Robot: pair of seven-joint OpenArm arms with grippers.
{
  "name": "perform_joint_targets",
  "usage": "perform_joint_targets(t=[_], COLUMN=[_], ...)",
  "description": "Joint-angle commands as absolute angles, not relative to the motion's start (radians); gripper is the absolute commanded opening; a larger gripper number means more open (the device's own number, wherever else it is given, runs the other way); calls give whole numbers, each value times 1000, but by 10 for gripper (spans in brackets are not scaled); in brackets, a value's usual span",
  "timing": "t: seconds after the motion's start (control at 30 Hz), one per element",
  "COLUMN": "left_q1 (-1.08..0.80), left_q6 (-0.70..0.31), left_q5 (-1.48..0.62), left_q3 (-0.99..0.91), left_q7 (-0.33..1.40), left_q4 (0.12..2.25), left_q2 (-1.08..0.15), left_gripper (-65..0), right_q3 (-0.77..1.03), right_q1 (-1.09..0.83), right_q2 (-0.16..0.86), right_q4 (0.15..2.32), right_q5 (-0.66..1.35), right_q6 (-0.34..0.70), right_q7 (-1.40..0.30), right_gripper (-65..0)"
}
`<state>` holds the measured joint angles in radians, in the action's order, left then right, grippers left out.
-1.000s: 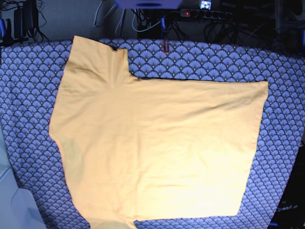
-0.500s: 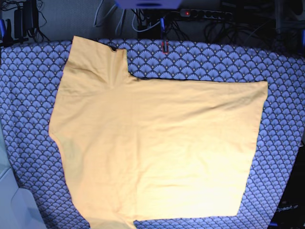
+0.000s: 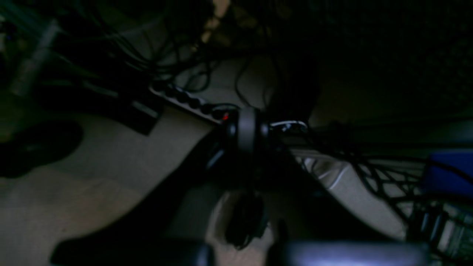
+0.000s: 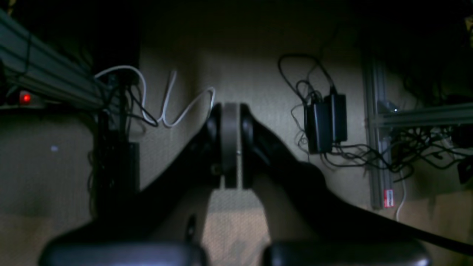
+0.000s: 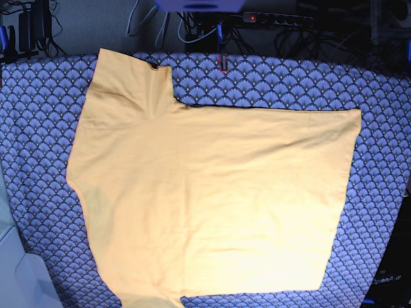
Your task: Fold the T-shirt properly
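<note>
Looking at: we see the T-shirt spread flat on the bench, which wears a blue-grey scallop-patterned cover.
T-shirt place: it fills most of the bench, from near the left edge to near the right edge, and its lower part runs off the near edge of the base view.
T-shirt shape: one sleeve lies up toward the far left corner, with a thin dark line at its open end; the straight hem faces the right edge of the bench.
T-shirt surface: plain yellow-orange, with only faint creases that we can make out.
Left hand: we see it only in its wrist view, dark and blurred, with the fingers brought together and nothing between them.
Right hand: in its wrist view the two fingers press flat against each other, holding nothing.
Arms: neither shows in the base view; both wrist views look at dim floor, cables and metal frame rails, not at the cloth.
Behind the bench: we see a power strip with a red light past the far edge.
</note>
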<state>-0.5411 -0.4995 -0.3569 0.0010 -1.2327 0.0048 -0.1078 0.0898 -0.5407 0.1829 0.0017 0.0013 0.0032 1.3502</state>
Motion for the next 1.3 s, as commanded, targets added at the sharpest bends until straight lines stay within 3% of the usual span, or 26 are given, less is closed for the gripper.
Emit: perform_joint_targets(t=[0.0,0.17,0.43,0.93,1.1,1.27], left_q1=[-579,-631,-694,-1167,-1248,-1254], left_q6=[-504,-504,-506,-492,-490,-490], left_q5=[-363,-363,-364,-456,-455,-455], left_q3=[1,-1,-1,1,-35,-179], left_q7=[-1274,-1316,-1316,-1288,-1142,-878], left_q4=[0,4,68,967,1234,1463], left_q2=[-111,-105,-88,-99,-134,-130], left_gripper=[-650,-650,-650,-650,-650,-650], right_q3=[93,93,93,93,88,91], right_q1=[-561,-610,-897,-1250,-1250,-1218], right_q2=[194,205,199,199,229,234], right_q4=[0,70,590,1489,1669,1853], right_q5=[16,97,114,147,147,147], right_q6=[8,13,12,13,13,15], right_q7=[1380,1382,1369,954,774,564], right_gripper=[-650,-650,-650,-650,-650,-650])
